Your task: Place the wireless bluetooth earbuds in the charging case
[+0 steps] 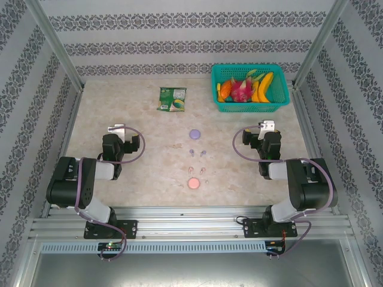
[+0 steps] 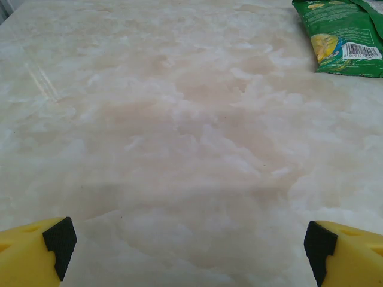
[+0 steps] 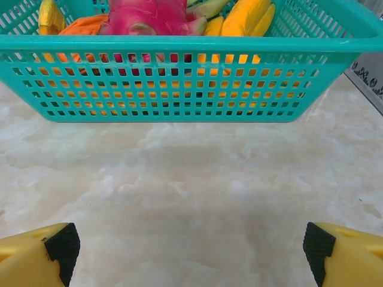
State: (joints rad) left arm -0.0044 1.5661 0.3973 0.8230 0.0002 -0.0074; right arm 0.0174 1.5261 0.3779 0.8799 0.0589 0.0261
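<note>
As the top view shows, tiny stemmed earbuds (image 1: 192, 153) lie on the marbled table (image 1: 137, 173) between a round lilac case (image 1: 194, 134) and a pink case (image 1: 194, 183). Left wrist: left gripper (image 2: 191, 239) spread wide, crinkly green packet (image 2: 344, 36) beyond. Right wrist: right gripper (image 3: 191, 242) spread wide before a teal lattice basket (image 3: 179, 78).

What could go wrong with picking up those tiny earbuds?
The earbuds are tiny and lie close together, so a hand could nudge neighbours or drop one. Both the left hand and right hand must reach the same small cluster and might bump. Lilac ones could end in the pink case.
</note>
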